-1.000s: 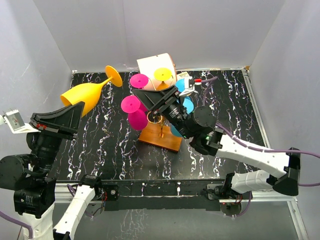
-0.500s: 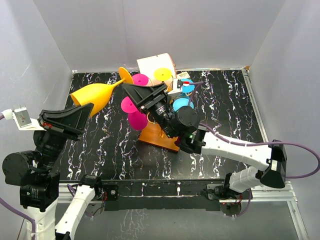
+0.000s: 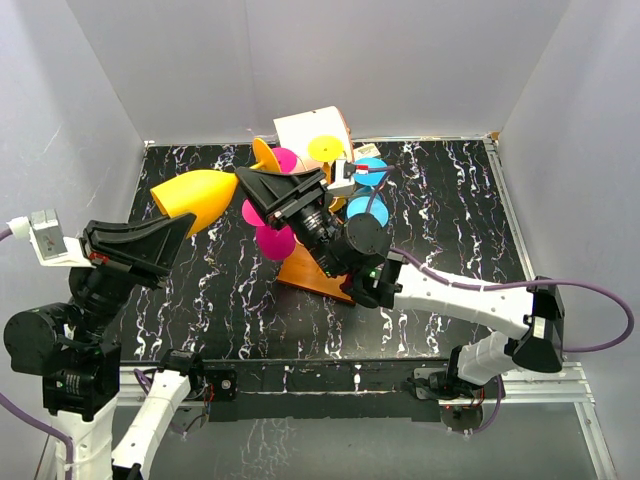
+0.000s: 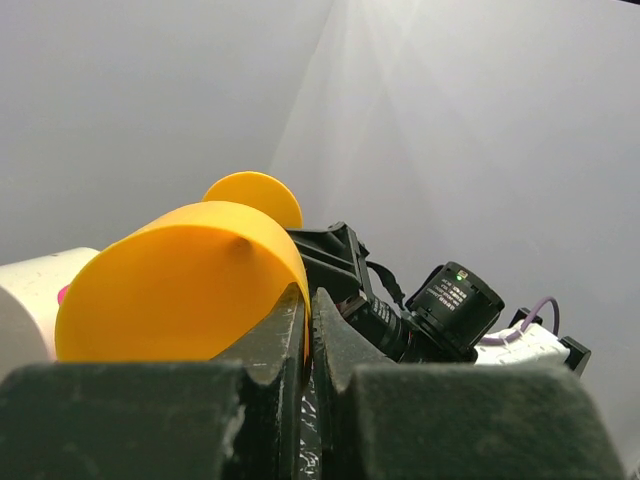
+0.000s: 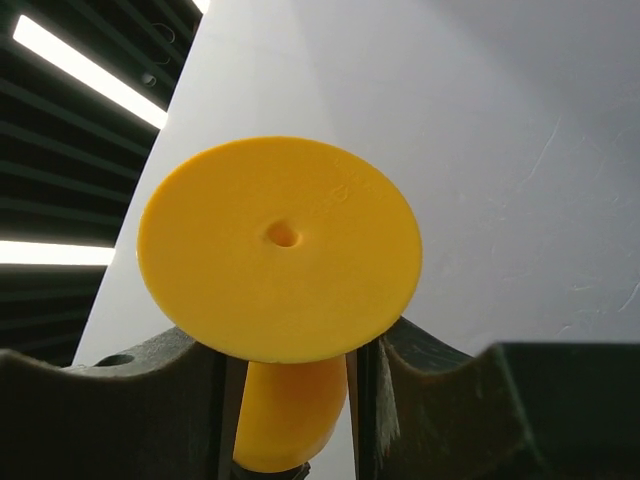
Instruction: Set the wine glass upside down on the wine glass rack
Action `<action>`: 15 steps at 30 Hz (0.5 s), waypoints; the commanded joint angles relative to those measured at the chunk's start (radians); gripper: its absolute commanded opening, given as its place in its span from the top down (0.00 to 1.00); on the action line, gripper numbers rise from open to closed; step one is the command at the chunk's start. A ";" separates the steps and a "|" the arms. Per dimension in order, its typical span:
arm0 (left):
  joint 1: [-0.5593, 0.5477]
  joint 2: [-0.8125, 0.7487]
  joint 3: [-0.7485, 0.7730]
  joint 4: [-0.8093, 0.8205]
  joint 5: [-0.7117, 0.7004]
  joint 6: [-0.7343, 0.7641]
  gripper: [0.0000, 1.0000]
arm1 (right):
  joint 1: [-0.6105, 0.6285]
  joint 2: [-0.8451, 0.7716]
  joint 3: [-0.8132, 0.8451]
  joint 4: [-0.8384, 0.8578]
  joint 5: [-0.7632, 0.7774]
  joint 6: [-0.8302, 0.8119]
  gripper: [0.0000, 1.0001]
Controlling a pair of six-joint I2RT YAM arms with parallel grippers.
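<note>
The wine glass (image 3: 195, 195) is orange-yellow and lies roughly level in the air above the table's left half, its foot (image 3: 265, 152) pointing at the rack. My left gripper (image 3: 186, 224) is shut on the bowl's rim (image 4: 190, 285), with the rim's wall pinched between the fingers (image 4: 285, 330). My right gripper (image 3: 247, 181) reaches in from the rack side and stands open around the glass just behind its foot (image 5: 280, 245). Its jaws are close on both sides, with thin gaps showing. The wine glass rack (image 3: 305, 268) stands mid-table on its orange-brown base, its wires largely hidden.
Pink glasses (image 3: 262, 210), a yellow one (image 3: 327, 148) and blue ones (image 3: 362, 208) hang on the rack. A white cylinder box (image 3: 310, 125) stands behind it against the back wall. White walls close in the black marbled table (image 3: 450, 220) on three sides.
The left arm has carried the glass right and turned it level toward the rack. The right arm has swung left over the rack, and its jaws have narrowed round the glass behind the foot.
</note>
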 commanded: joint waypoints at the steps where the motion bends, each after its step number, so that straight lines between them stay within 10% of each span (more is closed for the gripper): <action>1: 0.001 0.001 -0.009 0.055 0.078 -0.007 1.00 | 0.006 0.014 0.069 0.054 0.005 0.013 0.62; 15: 0.001 -0.008 -0.005 0.068 0.134 -0.007 1.00 | 0.008 0.004 0.070 0.076 0.017 -0.024 1.00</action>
